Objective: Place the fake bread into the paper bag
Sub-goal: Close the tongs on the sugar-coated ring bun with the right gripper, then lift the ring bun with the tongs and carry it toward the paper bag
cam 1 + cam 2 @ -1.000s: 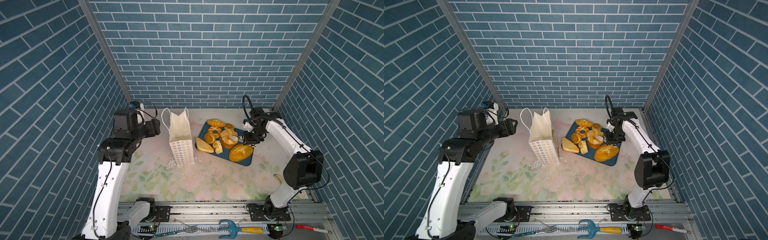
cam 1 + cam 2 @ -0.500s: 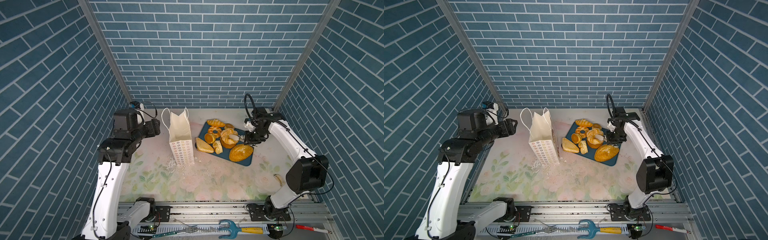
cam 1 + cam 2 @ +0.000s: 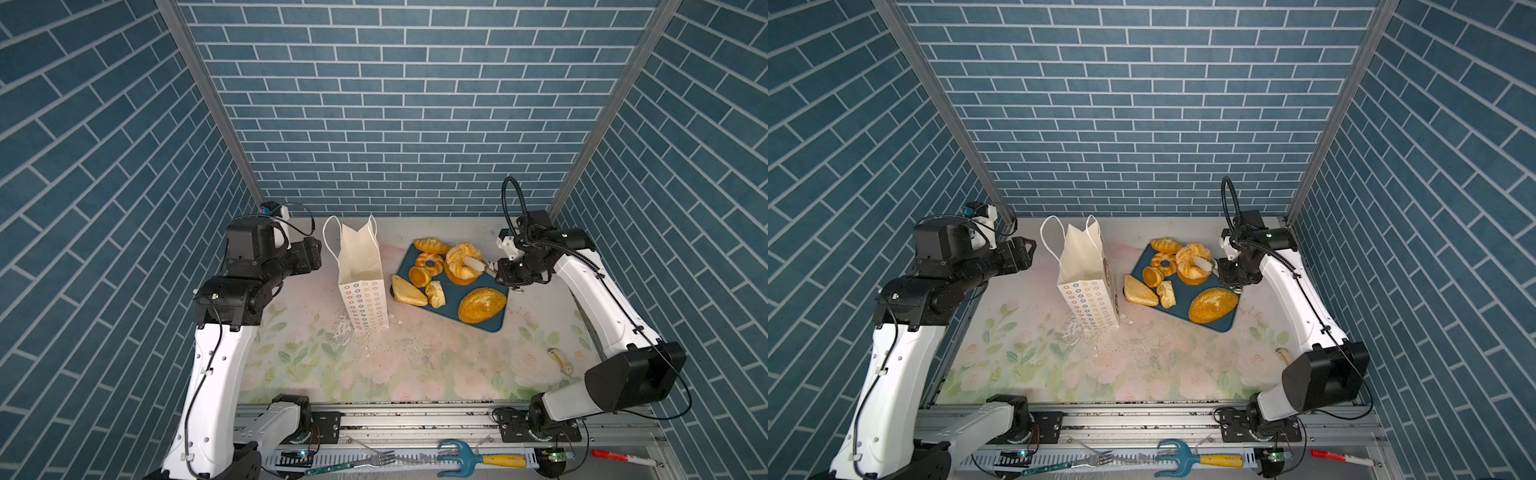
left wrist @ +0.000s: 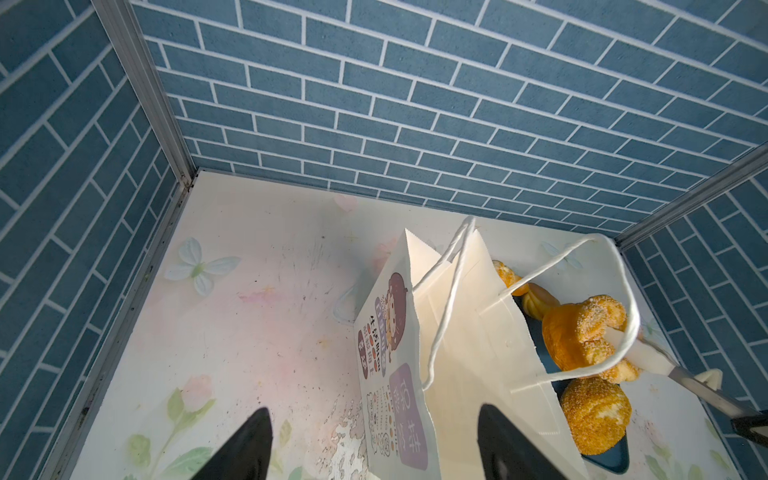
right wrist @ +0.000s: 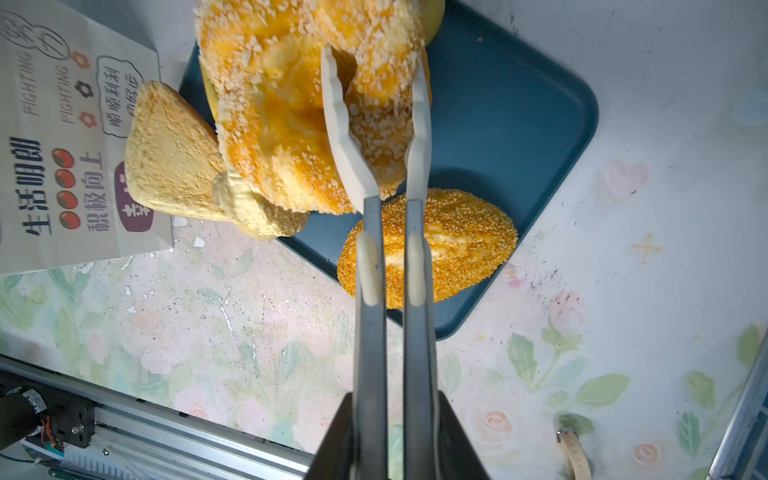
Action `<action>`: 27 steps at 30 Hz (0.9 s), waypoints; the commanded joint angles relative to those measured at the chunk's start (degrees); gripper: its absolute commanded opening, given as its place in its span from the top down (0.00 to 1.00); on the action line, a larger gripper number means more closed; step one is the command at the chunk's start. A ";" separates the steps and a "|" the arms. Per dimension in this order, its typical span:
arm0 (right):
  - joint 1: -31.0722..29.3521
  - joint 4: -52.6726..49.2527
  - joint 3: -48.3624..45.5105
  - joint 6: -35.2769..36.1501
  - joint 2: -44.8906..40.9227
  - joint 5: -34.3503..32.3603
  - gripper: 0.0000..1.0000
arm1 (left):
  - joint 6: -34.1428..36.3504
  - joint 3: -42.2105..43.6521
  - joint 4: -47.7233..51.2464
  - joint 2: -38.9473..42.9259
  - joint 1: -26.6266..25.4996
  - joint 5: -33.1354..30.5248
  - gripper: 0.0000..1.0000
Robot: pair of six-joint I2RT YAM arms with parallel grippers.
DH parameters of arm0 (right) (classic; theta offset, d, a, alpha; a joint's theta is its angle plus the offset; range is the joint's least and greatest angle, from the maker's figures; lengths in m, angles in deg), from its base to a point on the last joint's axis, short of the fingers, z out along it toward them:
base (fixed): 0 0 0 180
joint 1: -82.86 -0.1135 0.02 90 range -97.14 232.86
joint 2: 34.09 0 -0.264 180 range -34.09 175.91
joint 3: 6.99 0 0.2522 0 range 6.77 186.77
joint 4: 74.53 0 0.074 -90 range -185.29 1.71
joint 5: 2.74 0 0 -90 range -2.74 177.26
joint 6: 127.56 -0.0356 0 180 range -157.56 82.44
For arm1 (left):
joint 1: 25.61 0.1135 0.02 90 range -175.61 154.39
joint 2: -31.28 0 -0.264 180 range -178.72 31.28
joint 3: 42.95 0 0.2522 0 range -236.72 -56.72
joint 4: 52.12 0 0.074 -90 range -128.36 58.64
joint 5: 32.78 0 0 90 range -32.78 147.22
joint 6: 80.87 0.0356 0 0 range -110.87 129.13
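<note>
Right gripper (image 5: pixel 374 52) clenched on white-tipped tongs gripping sugared wreath (image 5: pixel 270 124), one tip through hole; wreath held over far end of blue tray (image 3: pixel 478 326). Croissant (image 3: pixel 431 245), ring (image 3: pixel 430 262), loaf (image 3: pixel 482 305), toast (image 3: pixel 409 291), rest of bread (image 3: pixel 419 276) lie on tray. Bag (image 3: pixel 361 270) upright on tabletop (image 3: pixel 415 374), mouth open, just beside tray, between it and left gripper (image 4: pixel 376 440). Left gripper released, empty, near bag.

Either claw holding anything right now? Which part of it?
Right claw is shut on tongs that hold the sugared wreath, pinching one side of its ring, one tip through the hole. Left claw is open, holding nothing.
</note>
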 commanded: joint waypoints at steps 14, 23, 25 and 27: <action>-17.05 0.95 32.91 0.77 2.98 -6.01 0.92 | 1.35 -6.20 -0.99 -10.60 -4.39 -0.75 0.25; -26.53 -0.98 44.31 3.47 8.39 -10.20 0.93 | -1.75 -2.81 -4.12 -12.87 -4.21 3.11 0.54; -28.08 -0.92 45.30 3.95 8.90 -10.82 0.93 | -2.33 -2.09 -4.57 -12.65 -4.07 3.05 0.62; -29.52 -0.97 46.17 4.50 9.31 -11.29 0.93 | -2.87 -1.19 -4.90 -12.24 -3.93 2.95 0.71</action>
